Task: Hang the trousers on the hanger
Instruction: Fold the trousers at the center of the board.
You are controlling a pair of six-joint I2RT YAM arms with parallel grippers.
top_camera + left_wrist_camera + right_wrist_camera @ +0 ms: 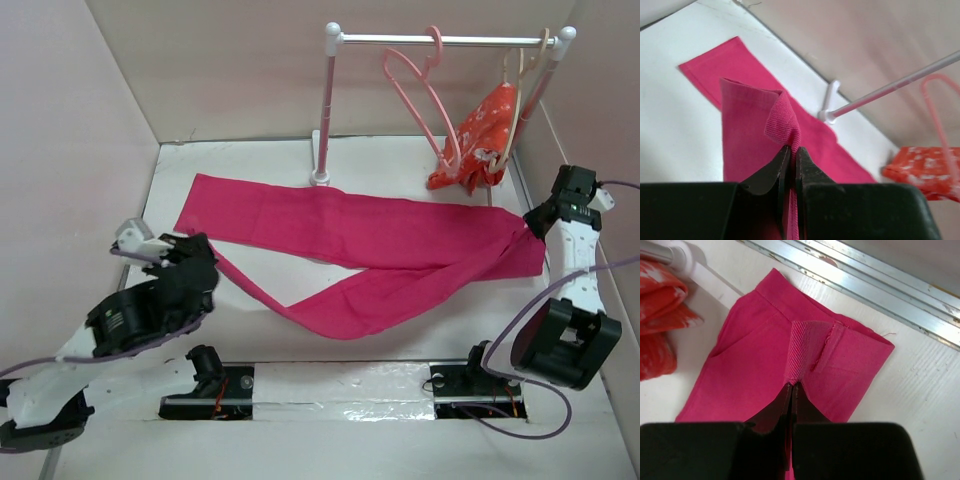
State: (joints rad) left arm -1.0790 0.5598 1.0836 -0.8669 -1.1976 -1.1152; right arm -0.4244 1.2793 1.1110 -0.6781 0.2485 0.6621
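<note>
The magenta-pink trousers point(370, 245) lie spread across the white table, one leg running to the far left, the other folding toward the front. My left gripper point(205, 252) is shut on the hem end of a leg point(782, 117), lifted and folded over the fingertips. My right gripper point(527, 226) is shut on a fold of cloth at the trousers' right end. The salmon-pink hanger point(425, 95) hangs by its hook from the rail point(440, 40) at the back, apart from both grippers. It also shows in the left wrist view point(940, 107).
An orange-red flowered garment point(480, 140) hangs on a cream hanger point(525, 80) at the rail's right end. The rail's white left post point(323, 110) stands behind the trousers. Pink walls enclose the table. A metal strip point(340, 385) runs between the arm bases.
</note>
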